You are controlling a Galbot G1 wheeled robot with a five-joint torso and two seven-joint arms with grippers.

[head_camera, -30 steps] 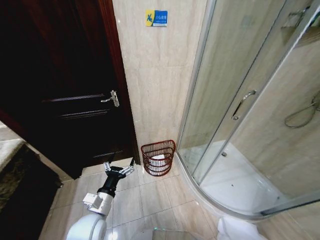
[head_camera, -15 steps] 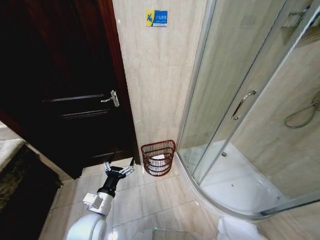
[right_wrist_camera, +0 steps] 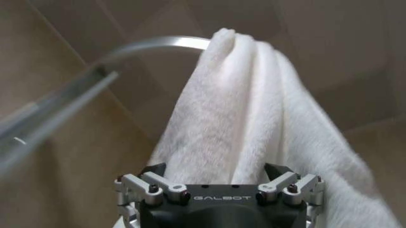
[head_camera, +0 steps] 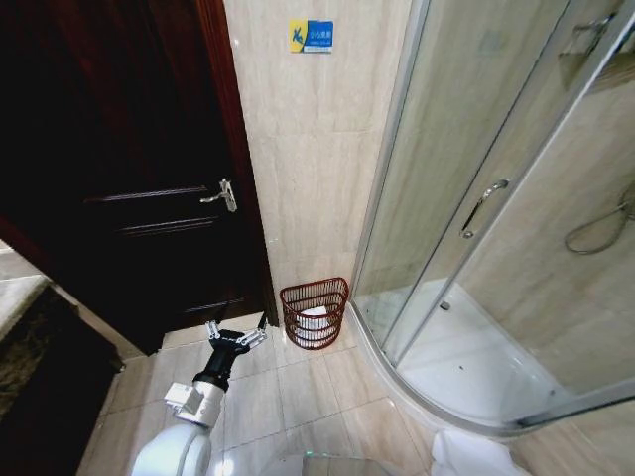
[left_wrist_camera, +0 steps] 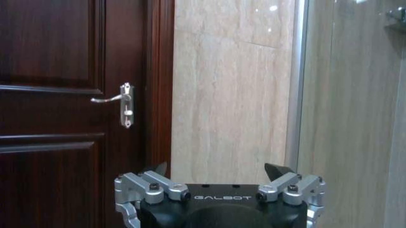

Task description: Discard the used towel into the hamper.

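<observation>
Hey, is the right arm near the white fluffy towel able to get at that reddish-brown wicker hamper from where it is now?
Probably, with a long reach. The right gripper, open at the white fluffy towel, sits low beside the glass shower enclosure. Bare floor tiles lie before the reddish-brown wicker hamper.

Head view: from high up, looking forward and down into a bathroom corner, dark door (head_camera: 129,188) at frame left, shower enclosure (head_camera: 496,228) at right, hamper (head_camera: 315,312) low in the centre, far off. Left wrist view: low and level, over the left hand (left_wrist_camera: 216,170), facing the same door and its handle (left_wrist_camera: 120,102), shared with the head view, nearer. Right wrist view: very close over the right hand (right_wrist_camera: 216,170), pressed against the white towel (right_wrist_camera: 247,114), tiled wall beyond.
</observation>
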